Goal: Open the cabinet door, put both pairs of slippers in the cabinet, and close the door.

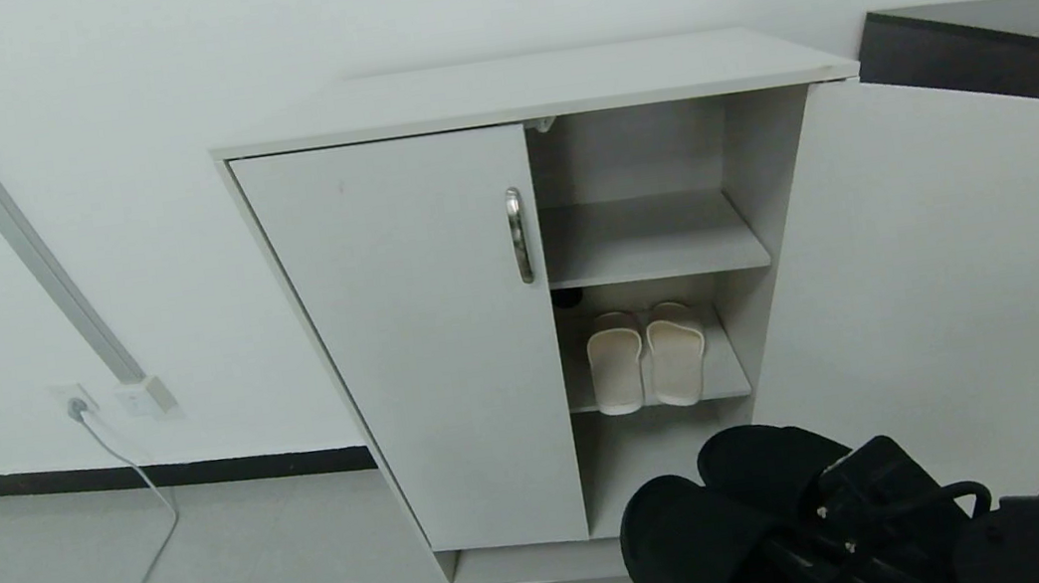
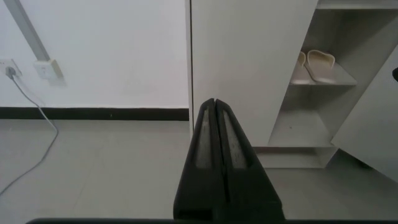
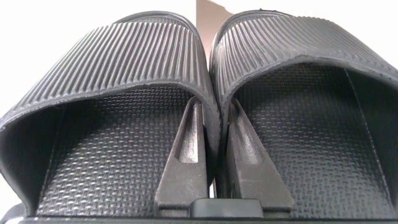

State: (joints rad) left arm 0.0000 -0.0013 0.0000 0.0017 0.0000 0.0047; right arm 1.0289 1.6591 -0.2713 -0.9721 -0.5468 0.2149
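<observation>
Gripping the ribbed black slippers (image 1: 710,517) by their touching inner walls, the right gripper (image 3: 214,124) sits at five o'clock of the cabinet (image 1: 406,346); left gripper (image 2: 215,106) pressed together, empty.

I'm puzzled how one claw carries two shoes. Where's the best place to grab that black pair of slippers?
The two inner side walls, where the black slippers sit pressed side by side. Come from the open heel end, one finger inside each slipper, and pinch. The right claw grips just so: those walls are thin, upright and touching, so one squeeze holds both.
</observation>
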